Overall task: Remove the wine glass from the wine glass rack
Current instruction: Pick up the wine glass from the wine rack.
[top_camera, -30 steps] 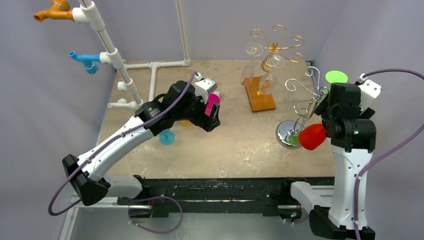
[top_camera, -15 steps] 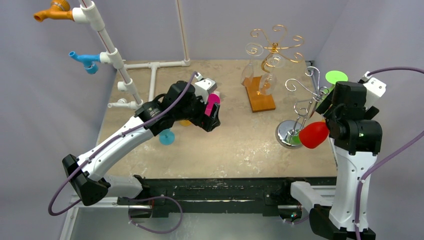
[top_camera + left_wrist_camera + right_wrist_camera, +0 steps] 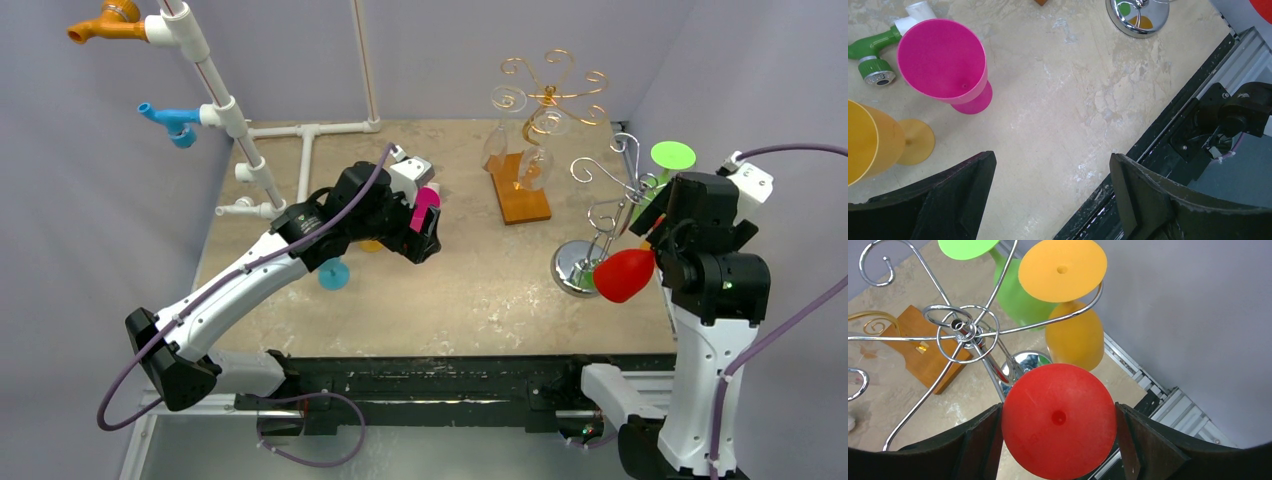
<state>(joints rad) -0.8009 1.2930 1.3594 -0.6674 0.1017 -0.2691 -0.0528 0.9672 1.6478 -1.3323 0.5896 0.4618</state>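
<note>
The bench [image 3: 470, 290] is a mottled beige slab, scuffed white in places, with a black rail [image 3: 450, 375] along its 6 o'clock edge. Plain grey walls [image 3: 450, 50] close it in on three sides. A white pipe frame [image 3: 215, 85] with orange and blue taps rises at 10 o'clock. A gold rack [image 3: 548, 90] on a wooden base stands at 1 o'clock with clear glasses hanging from it. The chrome rack [image 3: 608, 215] stands at 3 o'clock and carries a green glass [image 3: 1015, 295] and an orange glass [image 3: 1073, 335].

The right gripper [image 3: 1057, 412] is closed on the red glass [image 3: 623, 275], whose foot fills the space between the fingers. The glass hangs at 3 o'clock of the chrome rack's base, and in the wrist view it shows clear of the wire arms.

The left gripper [image 3: 1050, 170] hangs wide and holds nothing, above bare bench. A pink glass [image 3: 943, 65] and a yellow glass [image 3: 878, 145] stand upright beside it, and a blue glass [image 3: 334, 273] is partly hidden under the arm.

Since a second ago the right wrist has drawn back toward 4 o'clock, away from the chrome rack. The red glass has barely shifted. The left arm has not moved.
</note>
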